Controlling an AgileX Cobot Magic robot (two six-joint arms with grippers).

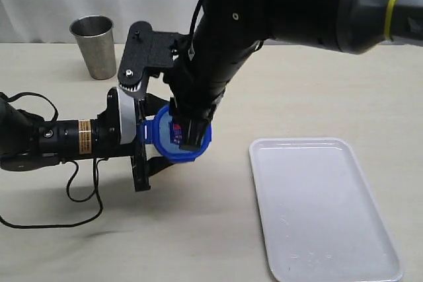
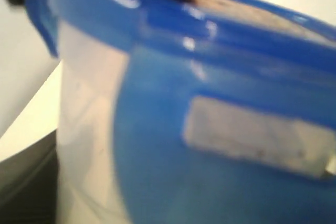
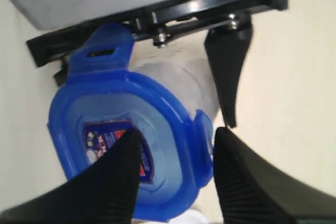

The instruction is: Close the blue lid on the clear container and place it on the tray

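Bench (image 1: pixel 330 84) in the exterior view carries a white tray (image 1: pixel 324 209) on the right and a steel cup (image 1: pixel 96 45) at the back left. Left of the tray and apart from it, the lid (image 1: pixel 165 138) faces the camera at the tip of the left gripper (image 1: pixel 158 142). The right gripper (image 1: pixel 192 138) comes down onto it from above.

The left wrist view is blurred. It shows the cloudy wall of the container (image 2: pixel 84 129) with the lid (image 2: pixel 220 35) seated on top.

In the right wrist view, a left finger (image 3: pixel 228 72) presses the container (image 3: pixel 178 77), so that gripper is gripping it. The right gripper (image 3: pixel 176 135) straddles a side flap of the lid (image 3: pixel 105 114), with one finger over the label. I cannot tell whether it is pinching.
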